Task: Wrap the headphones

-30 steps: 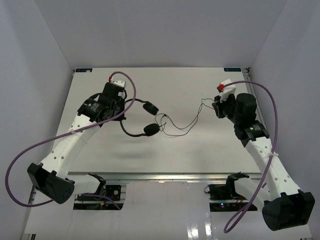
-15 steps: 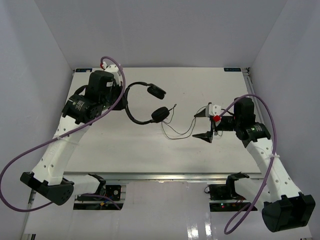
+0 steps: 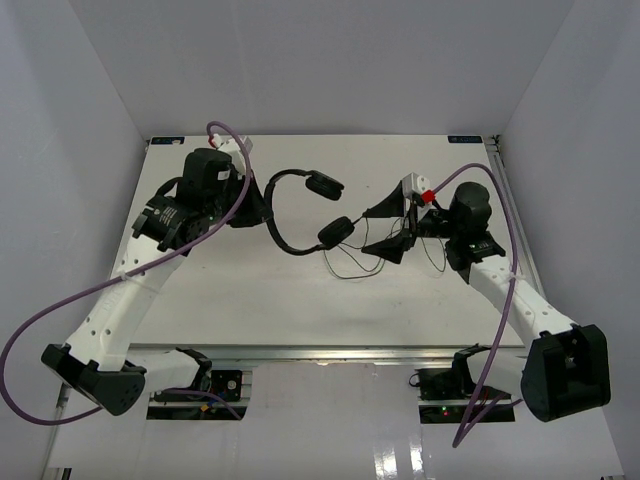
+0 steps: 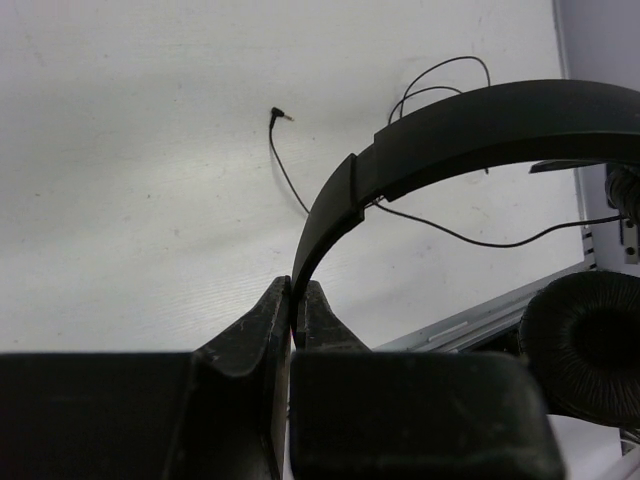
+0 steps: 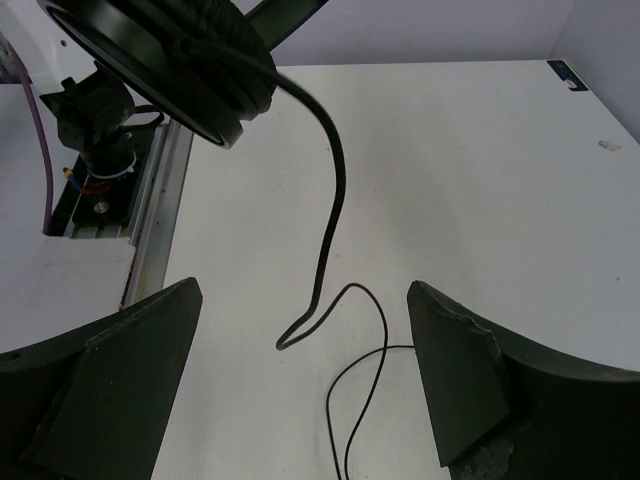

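The top external view shows the whole layout. The headphones (image 3: 293, 250) are near the middle of the white desk (image 3: 250, 300), between the 2 arms. The left hand (image 3: 262, 205) meets the headband at its left curve. The 2 earcups point right, one farther back (image 3: 323, 185) and one nearer (image 3: 335, 232). The right hand (image 3: 392, 230) is just beside the nearer earcup, its 2 fingers spread wide. Thin loops of cord (image 3: 350, 268) lie on the desk below it. From here I cannot tell how firmly the left hand holds.

The left wrist view settles that. The left hand (image 4: 293, 305) has its 2 fingers pressed together on the thin edge of the headband (image 4: 450, 130), which arches up and to the right. One padded earcup (image 4: 585, 345) hangs at the lower right. This view alone shows the plug (image 4: 281, 115), lying free on the desk at the cord's end, well apart from the hand.

The right wrist view shows the right hand (image 5: 300, 385) with fingers far apart and nothing between them. An earcup (image 5: 170, 60) hangs above the left finger (image 5: 110, 385). The cord (image 5: 335, 190) drops from it and curls onto the desk in the gap, touching neither finger.
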